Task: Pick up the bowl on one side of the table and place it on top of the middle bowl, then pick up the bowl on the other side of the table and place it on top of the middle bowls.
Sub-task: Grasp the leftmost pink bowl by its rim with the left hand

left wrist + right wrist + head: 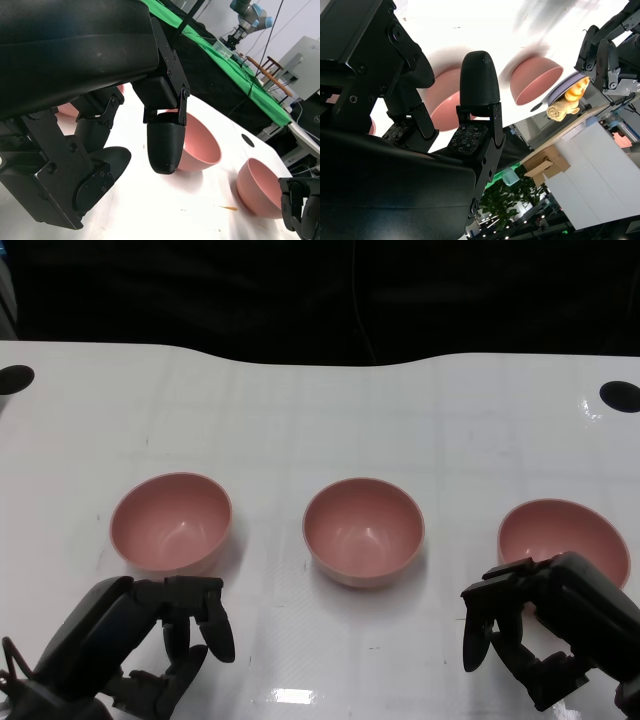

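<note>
1. A glossy white table (pixel 330 420) runs under a dark backdrop, with a black round hole near each far corner; the left wrist view shows green cloth and another robot arm in the room beyond.
2. Three pink bowls stand upright in a row, well apart: the left bowl (pixel 171 523), the middle bowl (pixel 363 531) and the right bowl (pixel 563 536). None is stacked yet, so both placements remain to be done.
3. The left hand (pixel 140 645) sits just in front of the left bowl, fingers barely spread and holding nothing; it does not touch the bowl.
4. The right hand (pixel 545 625) sits at the near rim of the right bowl, partly covering it in the head view. Its fingers are apart and empty; whether a fingertip touches the rim I cannot tell.
5. Handling, as a judgement: the bowls look like thin, rigid plastic, so light and stiff rather than fragile, with smooth rounded walls that could slip from the black fingers.
6. The best hold is probably the rim, thumb inside and fingers outside on the near edge, since the curved outer wall offers little purchase.
7. On the shiny table a bowl may slide away if pushed before it is pinched.
</note>
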### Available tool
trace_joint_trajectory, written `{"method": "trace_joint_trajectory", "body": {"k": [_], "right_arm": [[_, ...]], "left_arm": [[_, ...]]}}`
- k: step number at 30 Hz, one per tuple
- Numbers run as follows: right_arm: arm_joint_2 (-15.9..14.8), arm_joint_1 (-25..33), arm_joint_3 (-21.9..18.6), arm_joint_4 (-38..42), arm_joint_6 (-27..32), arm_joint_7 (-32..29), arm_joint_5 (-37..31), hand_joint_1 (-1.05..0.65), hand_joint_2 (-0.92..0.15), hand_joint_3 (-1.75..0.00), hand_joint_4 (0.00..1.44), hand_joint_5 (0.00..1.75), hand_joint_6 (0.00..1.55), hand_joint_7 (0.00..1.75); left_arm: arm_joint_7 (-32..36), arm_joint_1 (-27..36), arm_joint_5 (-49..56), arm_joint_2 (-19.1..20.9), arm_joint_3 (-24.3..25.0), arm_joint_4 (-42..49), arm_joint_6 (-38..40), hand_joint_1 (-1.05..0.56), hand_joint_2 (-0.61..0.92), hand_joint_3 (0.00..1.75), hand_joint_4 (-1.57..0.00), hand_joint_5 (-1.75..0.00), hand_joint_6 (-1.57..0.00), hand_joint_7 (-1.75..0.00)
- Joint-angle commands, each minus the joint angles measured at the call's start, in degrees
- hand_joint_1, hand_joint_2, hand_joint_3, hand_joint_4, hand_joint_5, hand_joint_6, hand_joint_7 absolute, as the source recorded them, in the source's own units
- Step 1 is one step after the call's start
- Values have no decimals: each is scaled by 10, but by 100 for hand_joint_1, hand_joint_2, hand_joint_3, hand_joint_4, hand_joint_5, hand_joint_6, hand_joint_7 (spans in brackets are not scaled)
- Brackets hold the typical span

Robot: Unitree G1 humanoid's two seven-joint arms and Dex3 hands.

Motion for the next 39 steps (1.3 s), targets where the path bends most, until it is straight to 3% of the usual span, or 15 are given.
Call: {"method": "trace_joint_trajectory", "body": {"k": [1,3,4,6,8,13,17,20,23,25,37,39], "right_arm": [[-5,-5,-1,-4,2,-2,-1,25,-8,-159,104,156,103,113],[-5,-4,-1,-5,2,-3,-4,25,-8,-160,104,156,103,113],[-5,-4,-1,-5,2,-4,-4,25,-8,-160,105,157,103,113],[-4,-4,-1,-4,2,-3,-4,25,-8,-160,105,157,104,113],[-4,-4,-1,-4,1,-3,-4,25,-8,-160,105,157,104,113],[-4,-4,0,-3,-1,-3,-2,25,-8,-161,105,156,104,113],[-4,-4,0,-3,0,-2,-1,25,-8,-161,104,156,103,113],[-3,-1,0,-9,5,-2,-2,25,-9,-160,104,156,103,113],[-2,0,1,-14,12,4,5,24,-11,-159,103,156,103,113],[-2,0,2,-16,14,6,7,24,-11,-159,102,156,102,113],[-1,0,2,-24,19,2,4,20,-10,-162,102,158,101,114],[-1,0,3,-24,18,2,5,20,-10,-162,102,158,102,115]], "left_arm": [[22,-4,7,1,11,9,-14,5,36,128,-83,-147,-86,-103],[55,-1,29,-6,22,5,-15,2,44,107,-75,-130,-84,-77],[77,2,46,-11,29,-1,-11,-2,54,78,-72,-111,-82,-58],[122,7,83,-22,40,-13,-1,-7,73,32,-72,-90,-87,-26],[141,8,100,-25,41,-17,4,-10,80,15,-71,-87,-89,-15],[201,18,148,-53,45,-58,56,-15,82,7,-61,-84,-82,-6],[213,22,159,-56,41,-72,75,-15,83,5,-57,-83,-80,-4],[215,29,194,-61,39,-112,133,-22,84,4,-50,-81,-72,-1],[181,44,287,-69,31,-207,269,-29,84,2,-35,-70,-53,0],[162,47,310,-68,24,-243,318,-32,85,1,-32,-67,-48,0],[133,25,366,-47,-11,-285,418,-40,86,0,-31,-65,-46,0],[92,-8,423,-48,-36,-271,477,-45,88,1,-26,-61,-41,0]]}}
